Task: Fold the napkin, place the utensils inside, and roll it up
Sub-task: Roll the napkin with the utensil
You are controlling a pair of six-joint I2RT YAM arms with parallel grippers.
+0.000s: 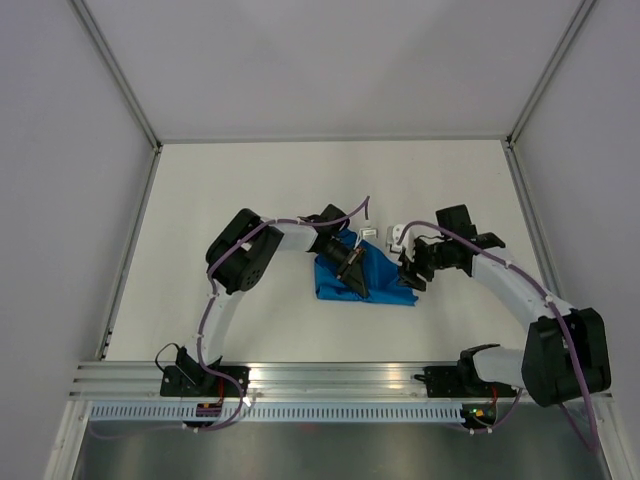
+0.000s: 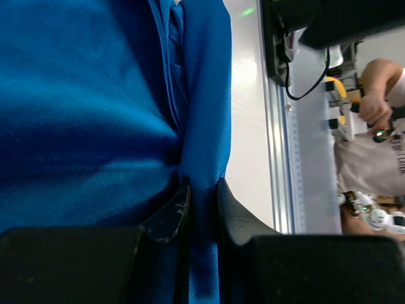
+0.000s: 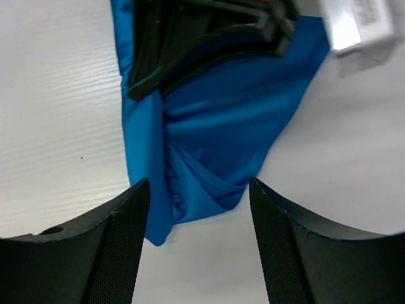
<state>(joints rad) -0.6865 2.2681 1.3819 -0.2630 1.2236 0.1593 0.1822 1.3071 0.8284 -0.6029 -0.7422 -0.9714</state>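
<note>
A: As the napkin [image 1: 365, 282] lies bunched in the middle of the table [image 1: 250, 200], the left gripper [image 2: 201, 206] is clamped on a ridge of its cloth. What is the risk?

B: A pull from that pinch could drag the whole heap instead of flattening it. The right gripper [image 3: 197, 187], jaws apart above a corner, could close on several layers. No utensils show; they may be buried or elsewhere.

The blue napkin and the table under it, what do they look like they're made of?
The napkin looks like woven fabric, cotton or synthetic: soft folds, fine weave, faint sheen. The table looks white and matte with fine streaked lines, perhaps laminate or painted board; the look leaves it open.
</note>
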